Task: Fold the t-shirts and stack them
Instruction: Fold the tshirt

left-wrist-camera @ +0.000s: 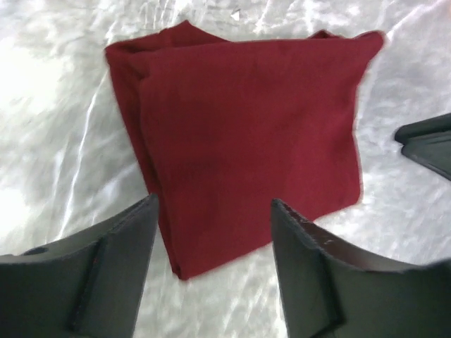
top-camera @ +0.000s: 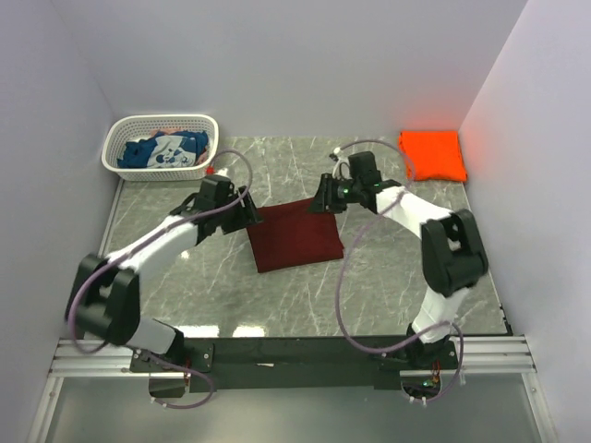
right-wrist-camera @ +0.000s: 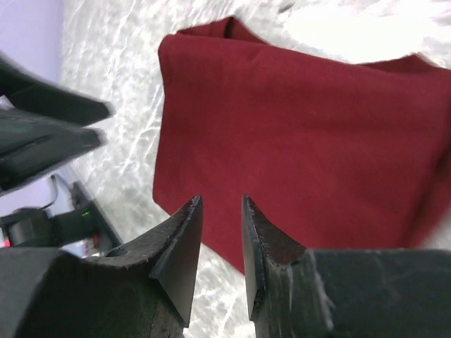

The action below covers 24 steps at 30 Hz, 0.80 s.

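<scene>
Reaching in from both sides of the folded maroon t-shirt mid grey marble table; left hand wide, right hand a narrow slit, both empty. Pale walls all round.

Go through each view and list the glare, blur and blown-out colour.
Top view: orange t-shirt oversaturated, glowing onto the wall; white glare on the table at its near edge. Left wrist: table bleached by glare, maroon t-shirt fairly sharp. Right wrist: table blown out white at top right.

White arm links, black joints, looping lilac-grey cables, black wedge-shaped fingers with scuffed edges
</scene>
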Tool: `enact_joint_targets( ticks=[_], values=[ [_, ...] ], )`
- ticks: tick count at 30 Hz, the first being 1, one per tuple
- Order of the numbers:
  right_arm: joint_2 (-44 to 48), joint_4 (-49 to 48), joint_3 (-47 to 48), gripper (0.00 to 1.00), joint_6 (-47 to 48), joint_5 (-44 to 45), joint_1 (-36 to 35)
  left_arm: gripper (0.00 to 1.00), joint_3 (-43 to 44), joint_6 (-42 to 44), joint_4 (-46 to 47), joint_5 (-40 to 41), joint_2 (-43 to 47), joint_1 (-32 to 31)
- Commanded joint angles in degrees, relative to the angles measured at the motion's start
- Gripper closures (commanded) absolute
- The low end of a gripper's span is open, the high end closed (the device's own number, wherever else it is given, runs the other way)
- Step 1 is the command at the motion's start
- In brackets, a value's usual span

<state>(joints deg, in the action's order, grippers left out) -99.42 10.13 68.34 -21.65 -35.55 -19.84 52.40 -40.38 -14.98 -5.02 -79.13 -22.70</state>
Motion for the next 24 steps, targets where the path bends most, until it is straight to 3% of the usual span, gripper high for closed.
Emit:
enact_joint_targets(
  ticks=[1, 9, 14, 19, 24],
  values=[
    [-7.4, -9.2, 4.2, 0.64, -3.6, -10.5, 0.5, 0.36, 5.3, 1.6, 8.4, -4.5, -9.3, 0.3],
    [-26.6, -14.0, 15.4, 0.65, -12.7, -10.7, 6.1, 0.39, 16.1, 0.5, 8.7, -6.8, -27.8, 5.5],
    [-32.0, -23.5, 14.2, 0.65, -22.7, -12.3, 9.6, 0.39, 17.6, -0.8, 8.9, -8.2, -35.5, 8.7],
    [-30.8, -26.6, 11.4, 0.66, -25.8, -13.8, 11.6, 0.36, 18.6, -0.1, 8.0, -8.9, -35.9, 10.2],
    [-21.4, -27.0, 7.0, 0.65, -25.6, -13.3, 11.5, 0.26, 21.9, 0.7, 4.0, -9.7, -30.6, 10.3]
  ],
)
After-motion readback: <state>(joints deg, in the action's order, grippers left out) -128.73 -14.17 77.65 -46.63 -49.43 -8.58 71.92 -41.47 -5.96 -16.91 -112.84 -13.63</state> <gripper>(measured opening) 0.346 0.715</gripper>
